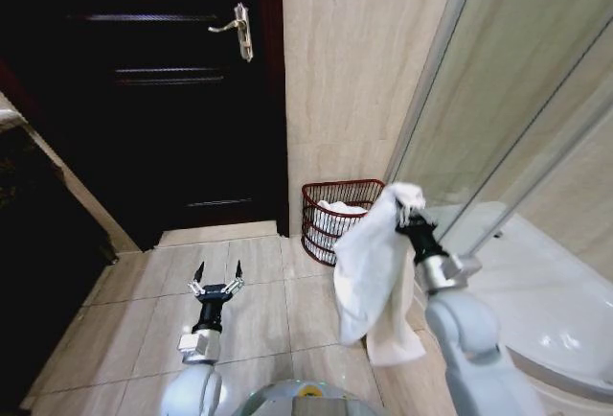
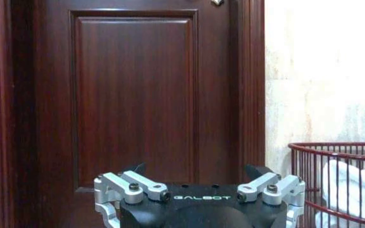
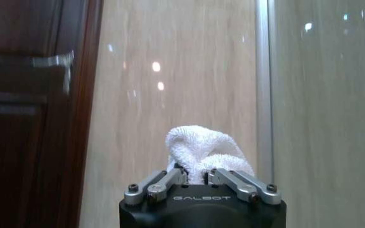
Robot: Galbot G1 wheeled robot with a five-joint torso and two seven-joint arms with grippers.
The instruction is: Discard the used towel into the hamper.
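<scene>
A tall dark wood door point(image 1: 163, 90) with raised panels and a silver lever handle point(image 1: 239, 29) stands beside a wall of smooth beige stone tile point(image 1: 354, 61). Clear glass panels of a shower enclosure point(image 1: 517, 100) slant off to the right. On the pale floor tiles, against the wall by the door frame, sits the hamper point(image 1: 337, 219), a round cage of thin reddish-brown wire with white cloth already inside. Just in front of it, the right gripper point(image 1: 410, 217) is clenched on a bunched corner of a white terry towel point(image 1: 369, 272), which hangs in soft folds. The left gripper point(image 1: 217, 277) hovers low over the floor, fingers spread, grasping nothing.
</scene>
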